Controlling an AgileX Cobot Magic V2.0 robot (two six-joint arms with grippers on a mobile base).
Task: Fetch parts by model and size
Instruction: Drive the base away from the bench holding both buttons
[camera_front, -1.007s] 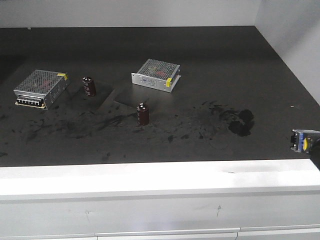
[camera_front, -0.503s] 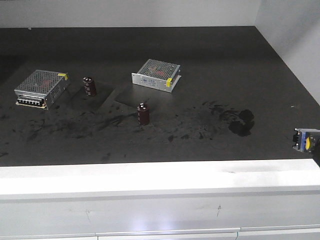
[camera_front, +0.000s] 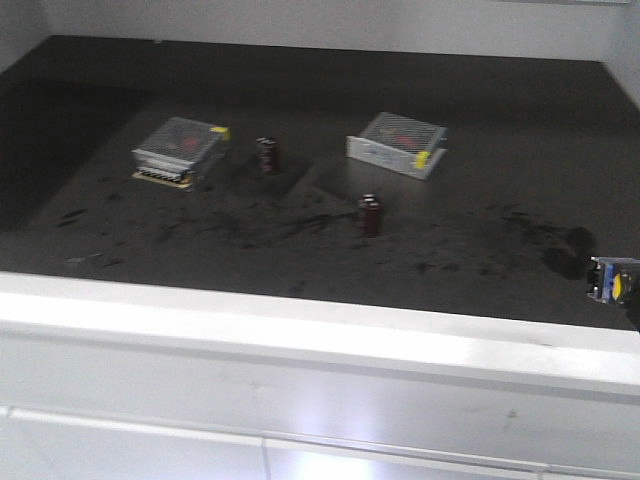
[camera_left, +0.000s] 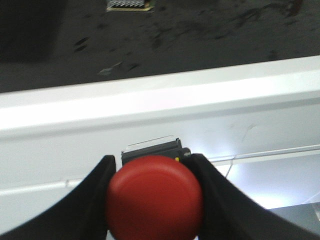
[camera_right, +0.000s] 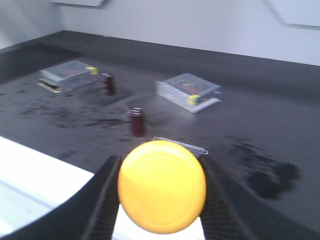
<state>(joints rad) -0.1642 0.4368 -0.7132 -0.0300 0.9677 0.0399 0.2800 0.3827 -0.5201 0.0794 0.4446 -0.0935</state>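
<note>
My left gripper (camera_left: 155, 200) is shut on the red-capped push-button switch (camera_left: 154, 196); its dark block base (camera_left: 152, 149) shows behind the cap, in front of the white table edge. The left gripper does not show in the front view. My right gripper (camera_right: 161, 187) is shut on the yellow-capped push-button switch (camera_right: 161, 186), held over the table's front edge. In the front view that switch (camera_front: 610, 280) shows at the far right edge, with a blue-marked base and a sliver of yellow cap.
Two silver perforated power-supply boxes (camera_front: 180, 150) (camera_front: 398, 143) and two dark brown capacitors (camera_front: 265, 155) (camera_front: 369, 214) stand on the dark, smudged table (camera_front: 480, 250). A white front ledge (camera_front: 300, 330) borders it. White walls close the back and right.
The front view has shifted: everything on the table now sits further right and higher in frame. The yellow switch stays at the right edge.
</note>
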